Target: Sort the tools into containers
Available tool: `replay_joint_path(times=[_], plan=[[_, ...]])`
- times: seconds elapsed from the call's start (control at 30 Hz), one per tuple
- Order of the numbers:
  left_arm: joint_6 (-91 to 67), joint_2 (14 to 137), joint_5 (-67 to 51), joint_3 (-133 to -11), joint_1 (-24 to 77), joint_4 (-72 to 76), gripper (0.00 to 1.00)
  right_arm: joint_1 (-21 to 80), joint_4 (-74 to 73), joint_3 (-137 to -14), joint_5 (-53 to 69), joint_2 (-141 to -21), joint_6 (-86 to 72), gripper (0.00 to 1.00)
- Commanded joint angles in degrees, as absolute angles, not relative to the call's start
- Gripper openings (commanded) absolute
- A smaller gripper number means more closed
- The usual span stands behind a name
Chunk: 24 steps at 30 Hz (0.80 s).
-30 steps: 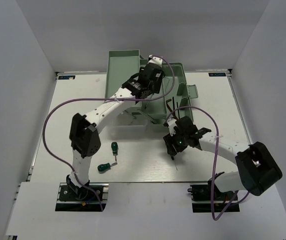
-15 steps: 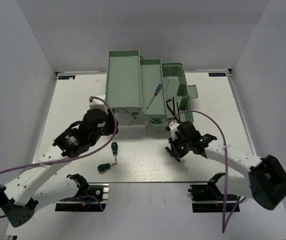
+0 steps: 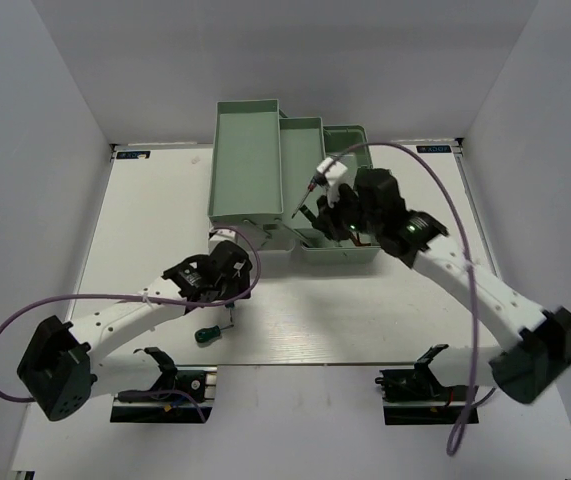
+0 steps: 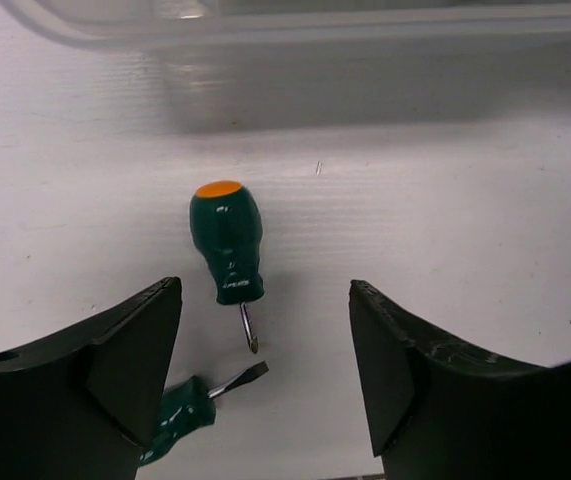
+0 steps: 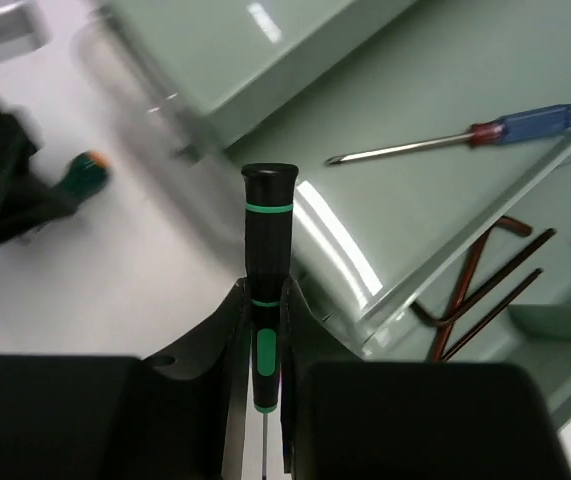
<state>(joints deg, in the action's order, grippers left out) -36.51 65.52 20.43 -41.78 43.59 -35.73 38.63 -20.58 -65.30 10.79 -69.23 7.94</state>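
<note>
My right gripper (image 3: 323, 215) is shut on the thin dark screwdriver (image 5: 267, 250), black with green bands, and holds it over the front edge of the mint-green toolbox (image 3: 247, 160). The blue-handled screwdriver (image 5: 525, 122) lies in the middle tray (image 3: 302, 145). Dark and reddish-brown hex keys (image 5: 485, 290) lie in the lower compartment. My left gripper (image 4: 265, 292) is open just above the table in front of the toolbox. A stubby green-handled screwdriver with an orange cap (image 4: 227, 245) lies between and ahead of its fingers. The second green one (image 4: 180, 415) lies by the left finger (image 4: 135, 350).
The toolbox stands at the table's far middle with its trays folded out to the left. A clear plastic bin under the left tray is close ahead of my left gripper. The second green screwdriver (image 3: 208, 334) lies near the table's front edge. White walls enclose the table.
My left arm has swung from the toolbox down to the table over the green screwdrivers. My right gripper has carried the thin dark screwdriver from the table up to the toolbox.
</note>
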Motion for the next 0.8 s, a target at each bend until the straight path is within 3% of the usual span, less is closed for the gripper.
replay_joint_path(times=[0.0,0.13,0.17,0.2,0.23,0.27,0.3,0.77], plan=[[-37.27,66.17,19.86,-40.26,43.15,-29.01,0.78,37.88,-16.62,-71.96,3.88,-78.63,7.56,0.0],[-36.74,68.36,20.73,-40.25,43.68,-26.72,0.78,37.18,-15.99,-79.53,1.76,-89.27,7.82,0.0],[-36.74,68.9,20.74,-40.25,43.68,-26.72,0.78,37.09,-17.13,-84.67,1.5,-92.26,7.82,0.25],[-37.26,68.91,21.61,-40.25,43.68,-26.72,0.78,36.83,-18.1,-86.55,0.8,-93.59,7.47,0.42],[-37.27,69.43,21.62,-40.25,43.68,-27.24,0.78,36.48,-20.19,-88.14,0.7,-96.39,7.21,0.54],[-37.87,69.43,22.49,-40.25,43.68,-27.25,0.78,36.3,-21.69,-90.94,0.96,-96.85,6.86,0.71],[-37.88,69.43,22.5,-40.25,43.68,-27.25,0.78,35.78,-21.88,-92.01,0.88,-96.94,6.51,0.76],[-40.69,76.54,24.26,-37.18,43.68,-28.39,0.74,28.92,-21.01,-76.74,3.95,-82.36,0.44,0.76]])
